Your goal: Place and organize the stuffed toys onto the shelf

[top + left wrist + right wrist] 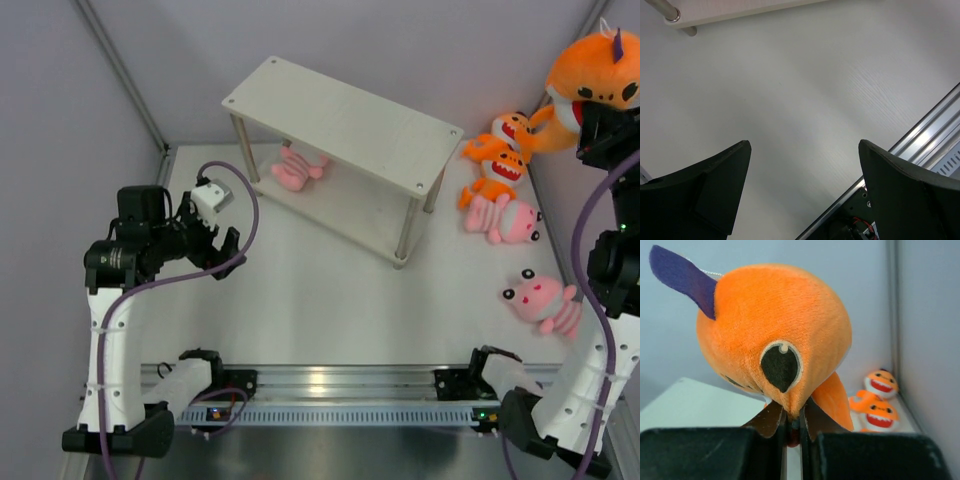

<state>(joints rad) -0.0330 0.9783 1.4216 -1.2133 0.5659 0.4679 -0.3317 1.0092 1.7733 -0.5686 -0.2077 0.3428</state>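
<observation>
My right gripper [596, 112] is shut on a big orange shark plush [592, 75], held high at the far right. In the right wrist view the fingers pinch its lower seam [793, 412], and the plush [775, 330] fills much of the frame. Two smaller orange sharks [503, 148] lie by the right wall and also show in the right wrist view [881, 400]. Two pink striped plushes [503, 220] [543, 302] lie on the table at right. A third pink plush [297, 168] lies on the lower tier of the white shelf [340, 125]. My left gripper [222, 252] is open and empty, left of the shelf.
The left wrist view shows bare white table between my open left gripper [805, 147], a corner of the shelf's lower tier [740, 14] with a metal leg [665, 9], and the aluminium base rail [925, 137]. Grey walls close in on both sides.
</observation>
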